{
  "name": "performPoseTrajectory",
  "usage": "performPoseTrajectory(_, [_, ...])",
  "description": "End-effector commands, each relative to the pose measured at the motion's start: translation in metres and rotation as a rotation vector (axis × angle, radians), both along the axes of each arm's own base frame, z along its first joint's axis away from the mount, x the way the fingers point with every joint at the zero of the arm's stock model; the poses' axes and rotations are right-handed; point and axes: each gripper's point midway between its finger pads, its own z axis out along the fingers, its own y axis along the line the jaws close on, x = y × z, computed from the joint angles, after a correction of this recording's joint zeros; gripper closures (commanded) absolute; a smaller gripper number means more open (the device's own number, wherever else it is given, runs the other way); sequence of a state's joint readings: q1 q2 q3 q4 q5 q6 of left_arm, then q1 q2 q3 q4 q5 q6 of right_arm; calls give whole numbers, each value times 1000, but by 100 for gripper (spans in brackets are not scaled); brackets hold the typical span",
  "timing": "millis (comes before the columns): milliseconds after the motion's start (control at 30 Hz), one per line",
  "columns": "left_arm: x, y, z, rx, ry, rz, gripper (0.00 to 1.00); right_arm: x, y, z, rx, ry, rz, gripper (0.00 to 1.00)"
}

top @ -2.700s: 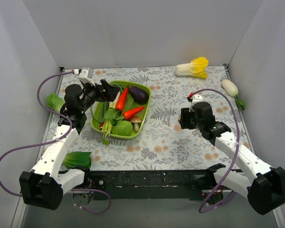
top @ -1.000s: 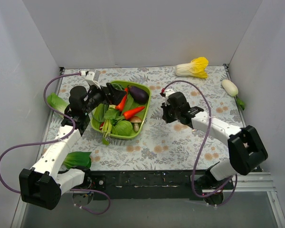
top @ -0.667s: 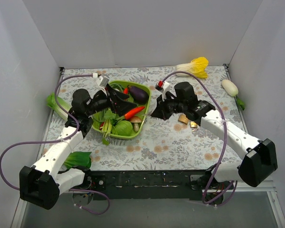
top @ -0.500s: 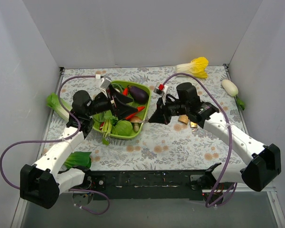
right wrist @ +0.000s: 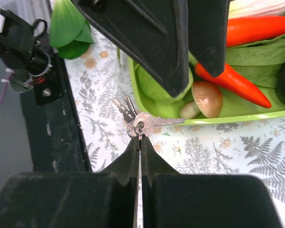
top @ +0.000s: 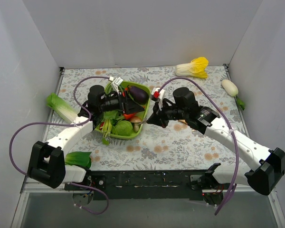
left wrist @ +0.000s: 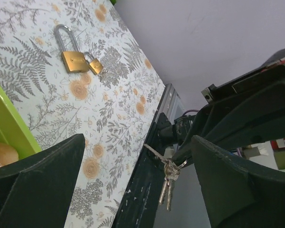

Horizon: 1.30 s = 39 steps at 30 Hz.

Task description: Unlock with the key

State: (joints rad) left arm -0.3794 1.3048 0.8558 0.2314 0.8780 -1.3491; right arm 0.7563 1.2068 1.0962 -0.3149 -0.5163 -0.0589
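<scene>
Step in hand is key transport. The right pincer (right wrist: pixel 139 141) is clamped on the ring of the key (right wrist: pixel 168 121), held aloft beside the green tray (right wrist: pixel 256 115). The left pincer (left wrist: pixel 137 140) gapes wide and empty. The brass padlock (left wrist: pixel 72 57) lies on the desk (left wrist: pixel 109 109). Next, we judge: pass the key to the left pincer, then open the right.

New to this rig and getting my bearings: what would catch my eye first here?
A small silvery key bunch dangles from the shut right pincer, just outside the green basket. On the floral cloth, a brass padlock and a smaller brass lock lie side by side, with no pincer on them.
</scene>
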Motion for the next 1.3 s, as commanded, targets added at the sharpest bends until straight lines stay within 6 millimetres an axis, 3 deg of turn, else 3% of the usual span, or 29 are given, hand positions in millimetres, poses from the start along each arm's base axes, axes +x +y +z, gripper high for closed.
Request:
performPoseTrajectory(0, [-5,-9,14,-25,50,-20,8,18,1,13,-36,-151,-82,99])
performPoseTrajectory(100, [-13,-13,16,-37,50,-67,8,12,8,19,15,-149,-56,99])
performPoseTrajectory(367, [-45,-3,59,-153,-182,-122,2,-1,0,53,271,74,-1,99])
performPoseTrajectory(600, [-71,1,73,-245,-299,-206,2,-22,-20,100,428,206,96,99])
performPoseTrajectory(733, [-76,3,69,-253,-332,-212,2,-33,-23,117,476,266,137,99])
performPoseTrajectory(867, [-71,2,66,-236,-348,-180,2,-39,-25,121,477,292,152,99])
performPoseTrajectory(1000, [-78,3,75,-282,-390,-194,2,-43,-25,124,479,316,169,99])
performPoseTrajectory(1267, [-95,-5,83,-333,-407,-277,11,-49,-26,122,476,359,193,99])
